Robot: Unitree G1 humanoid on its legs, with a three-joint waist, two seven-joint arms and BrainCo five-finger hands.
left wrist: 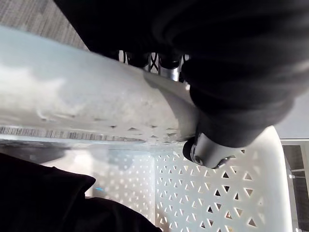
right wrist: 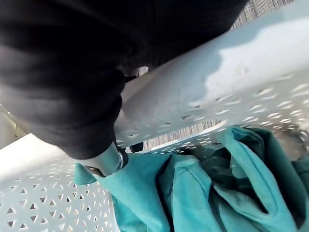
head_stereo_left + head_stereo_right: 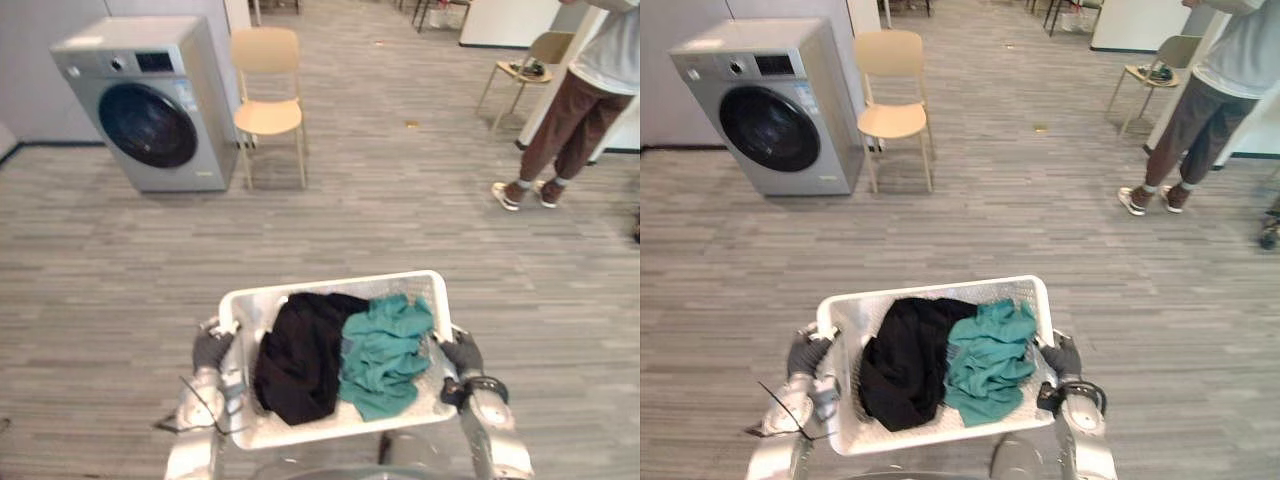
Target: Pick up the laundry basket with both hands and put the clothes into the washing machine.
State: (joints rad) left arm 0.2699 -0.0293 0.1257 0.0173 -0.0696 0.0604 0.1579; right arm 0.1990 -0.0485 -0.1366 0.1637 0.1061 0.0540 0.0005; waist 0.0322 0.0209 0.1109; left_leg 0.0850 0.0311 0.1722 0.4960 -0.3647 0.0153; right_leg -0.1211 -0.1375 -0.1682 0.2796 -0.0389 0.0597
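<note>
Although the laundry basket (image 3: 330,285) is held up in front of the robot, with a black garment (image 3: 300,360) and a teal garment (image 3: 385,350) heaped inside, the washing machine (image 3: 150,100) stands well away at the far left beside a chair (image 3: 268,100), its door apparently closed. The grip is on the rim alone, so a tilt while walking could spill clothes or let the basket slip. A person (image 3: 580,110) stands far right. The left hand (image 3: 212,347) and right hand (image 3: 462,355) each curl over an opposite side rim, a fingertip reaching inside.

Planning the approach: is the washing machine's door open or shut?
Shut: the round dark door lies flush against the front of the washing machine.
</note>
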